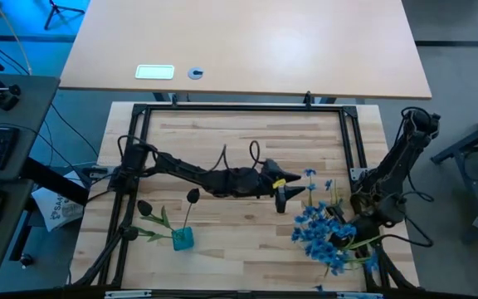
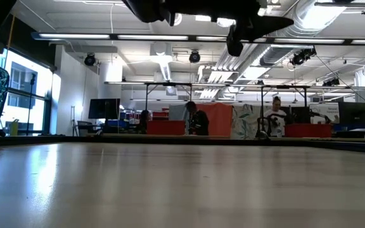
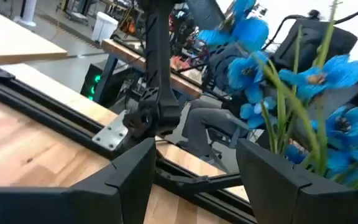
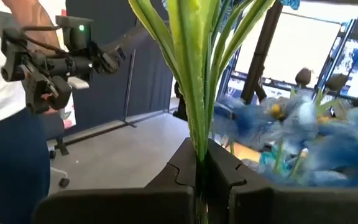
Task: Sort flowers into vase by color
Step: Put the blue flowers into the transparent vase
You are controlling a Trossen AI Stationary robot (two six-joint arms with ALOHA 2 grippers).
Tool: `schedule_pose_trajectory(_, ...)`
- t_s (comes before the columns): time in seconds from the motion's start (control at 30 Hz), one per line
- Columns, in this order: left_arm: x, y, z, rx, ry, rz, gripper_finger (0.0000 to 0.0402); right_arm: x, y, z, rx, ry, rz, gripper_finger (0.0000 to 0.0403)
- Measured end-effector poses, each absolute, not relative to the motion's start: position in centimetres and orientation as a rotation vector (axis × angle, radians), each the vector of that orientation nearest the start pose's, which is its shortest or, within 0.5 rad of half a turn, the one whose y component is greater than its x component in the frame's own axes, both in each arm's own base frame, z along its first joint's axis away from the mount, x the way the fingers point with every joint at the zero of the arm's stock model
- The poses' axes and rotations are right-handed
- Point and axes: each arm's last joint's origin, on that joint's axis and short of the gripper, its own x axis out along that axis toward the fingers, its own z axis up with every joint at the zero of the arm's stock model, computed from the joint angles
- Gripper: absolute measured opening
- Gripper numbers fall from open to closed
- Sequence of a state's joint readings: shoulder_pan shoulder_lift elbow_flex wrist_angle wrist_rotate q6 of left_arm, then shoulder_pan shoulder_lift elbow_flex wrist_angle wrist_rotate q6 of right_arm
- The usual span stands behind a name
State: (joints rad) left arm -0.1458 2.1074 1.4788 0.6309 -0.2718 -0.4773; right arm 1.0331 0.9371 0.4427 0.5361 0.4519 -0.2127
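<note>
Right gripper (image 4: 199,177) has its jaws pinched on the green stems of the blue flowers (image 1: 322,232), a bunch at the near right corner of the worktop (image 1: 247,166); the left gripper (image 1: 285,193) hangs mid-worktop with jaws spread and empty, just beside the blossoms. Risk: thin stems could slip or splay from the pinch, or the left jaws snag blossoms going in. Dark-bud stems (image 1: 168,220) sit in the teal vase (image 1: 182,239) near left, well apart, so a long carry could shed a stem.

A bunch of bright blue flowers (image 1: 318,232) on green stems (image 4: 194,93) sits at the table's right front, the stems gathered upright. 3 dark-budded leafy flowers (image 1: 160,218) stand in a small teal vase (image 1: 182,240) at the left front.
</note>
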Motion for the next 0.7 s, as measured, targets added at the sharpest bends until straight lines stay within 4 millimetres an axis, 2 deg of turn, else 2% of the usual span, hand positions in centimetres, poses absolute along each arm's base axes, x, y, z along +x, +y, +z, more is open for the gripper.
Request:
schedule_pose_trajectory(0.23, 48.1, -6.1, 23.2, -0.488, -0.029, 0.129, 0.0209, 10.9, 16.4, 26.8, -0.100, -0.162, 0.603, 0.0000)
schedule_pose_trajectory(0.43, 48.3, -4.5, 23.5, -0.491, -0.062, 0.155, 0.0209, 10.2, 16.1, 27.6, -0.058, -0.203, 0.663, 0.0000)
schedule_pose_trajectory(0.7, 48.5, -2.9, 23.5, -0.452, -0.045, 0.101, 0.0209, 11.0, 16.6, 26.8, -0.032, -0.152, 0.646, 0.0000)
